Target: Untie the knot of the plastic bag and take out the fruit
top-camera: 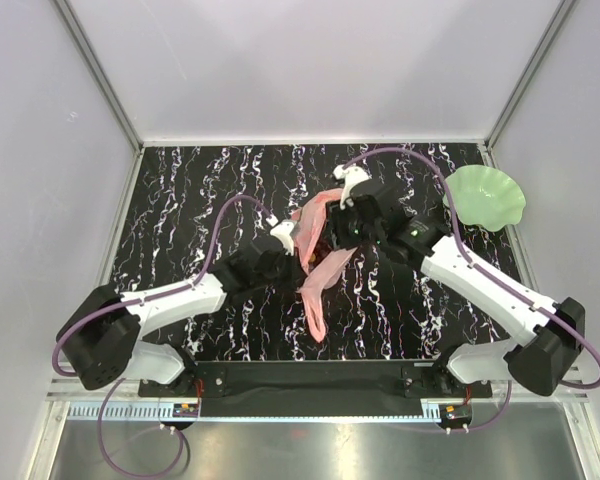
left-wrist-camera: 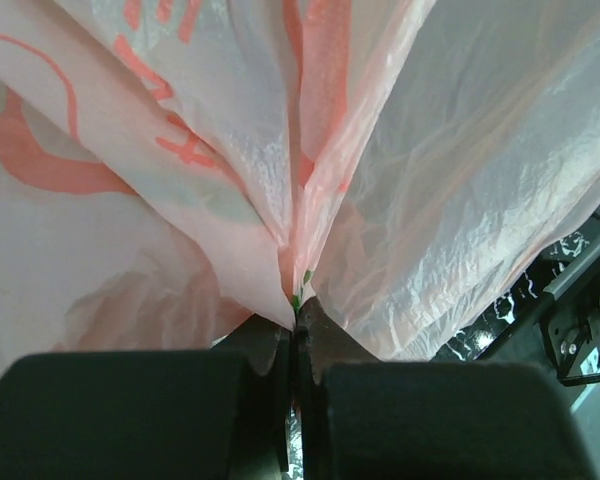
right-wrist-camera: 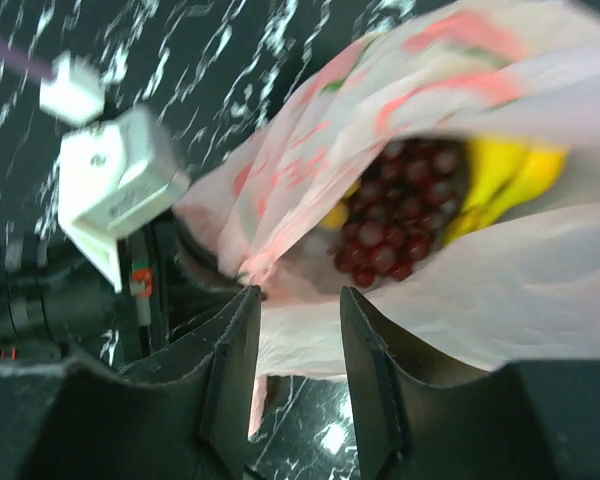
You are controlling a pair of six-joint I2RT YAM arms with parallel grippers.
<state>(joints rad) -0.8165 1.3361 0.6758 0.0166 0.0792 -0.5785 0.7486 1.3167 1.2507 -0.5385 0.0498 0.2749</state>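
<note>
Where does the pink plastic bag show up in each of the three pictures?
Top view: the plastic bag lies in the middle of the table.
Left wrist view: the bag fills the picture, pinched at the bottom in the left gripper.
Right wrist view: the bag is at upper right, open, with grapes and bananas inside.
Shared landmark: the black marbled table, visible in all three.

We see two arms built alike: the left arm point(top-camera: 175, 300) and the right arm point(top-camera: 480, 275) have white links, black joints and bulky black shoulder housings point(top-camera: 100, 350). Purple cables point(top-camera: 220, 215) loop along them. Our right gripper point(right-wrist-camera: 298, 300) has matte black fingers point(right-wrist-camera: 230, 370).
</note>
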